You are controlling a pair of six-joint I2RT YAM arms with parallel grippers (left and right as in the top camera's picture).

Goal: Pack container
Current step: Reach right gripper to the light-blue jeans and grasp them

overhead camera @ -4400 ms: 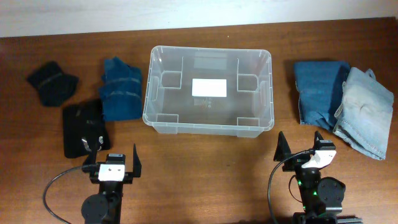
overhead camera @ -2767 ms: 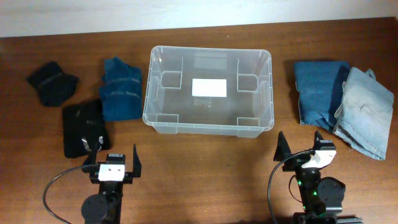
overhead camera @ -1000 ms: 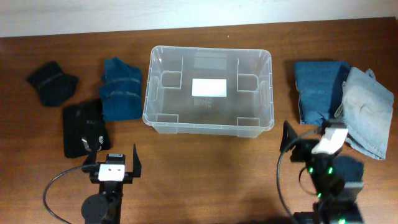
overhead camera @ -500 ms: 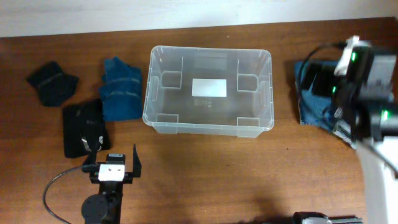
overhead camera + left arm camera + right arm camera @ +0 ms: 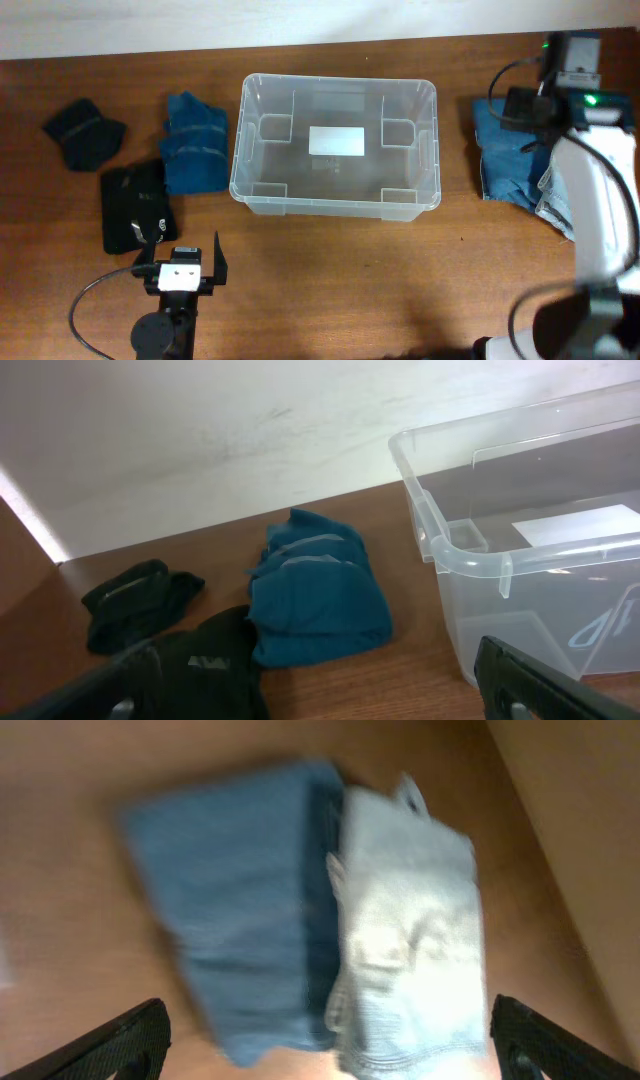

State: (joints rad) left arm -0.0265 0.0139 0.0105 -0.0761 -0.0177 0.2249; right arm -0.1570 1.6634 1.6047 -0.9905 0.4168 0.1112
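The container (image 5: 432,150) sat just above the centre of the overhead frame, on the table (image 5: 330,280). It held nothing; only its label (image 5: 336,140) showed on the base. By my reading, packing had not yet begun and the step in hand was the reach for a first garment.

The right arm (image 5: 600,190) stretched up the right edge of the overhead frame, over the clothes lying there. In the wrist view the right gripper (image 5: 330,1045) hung above two pairs of jeans, its fingers spread wide at the lower corners and gripping nothing. That view was blurred, so its height over the cloth could not be told.

The next move probably called for coming down on one folded pair, pinching through enough layers that it lifted as a bundle, then carrying it left over the rim.

Counted:
- One container.
- Two jeans at the right of the overhead frame, side by side and touching: blue jeans (image 5: 505,150) and pale jeans (image 5: 410,930).
- Three smaller folded garments at the left: a teal garment (image 5: 195,145) just beside the container, a black garment (image 5: 135,205) below it, and a navy garment (image 5: 85,135) furthest left.

The left gripper (image 5: 180,258) sat at the lower left, close by the black garment in the overhead frame, fingers parted and empty.
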